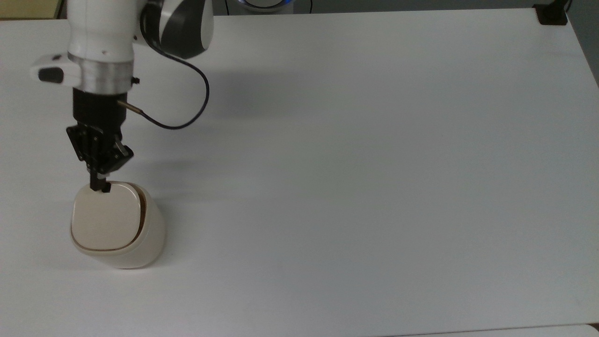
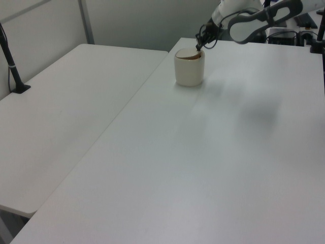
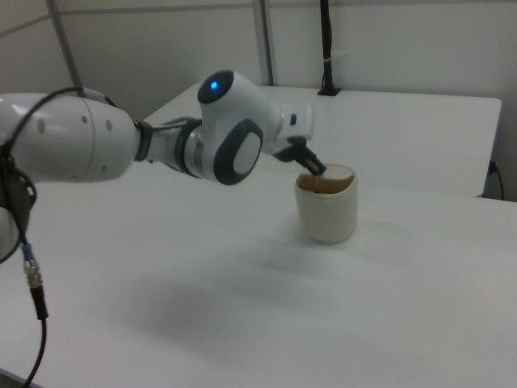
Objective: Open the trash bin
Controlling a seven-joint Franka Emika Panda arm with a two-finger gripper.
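Note:
The cream trash bin [image 1: 122, 243] stands near the top view's left edge, on the white table [image 1: 355, 154]. Its flat lid [image 1: 105, 216] is tipped up slightly, with a dark gap along the side toward the top view's right. In the right view the lid [image 3: 333, 172] is ajar and a brown inside shows under it. My gripper [image 1: 99, 187] points down at a slant with its fingers together, its tip at the lid's far rim. It also shows at the bin [image 2: 189, 68] in the left view, gripper [image 2: 199, 47], and in the right view, gripper [image 3: 313, 169].
A black cable [image 1: 187, 117] loops from the wrist over the table. A black clamp [image 1: 552, 14] sits on the far right corner in the top view. A second white table [image 2: 56, 112] with a black post [image 2: 11, 63] adjoins in the left view.

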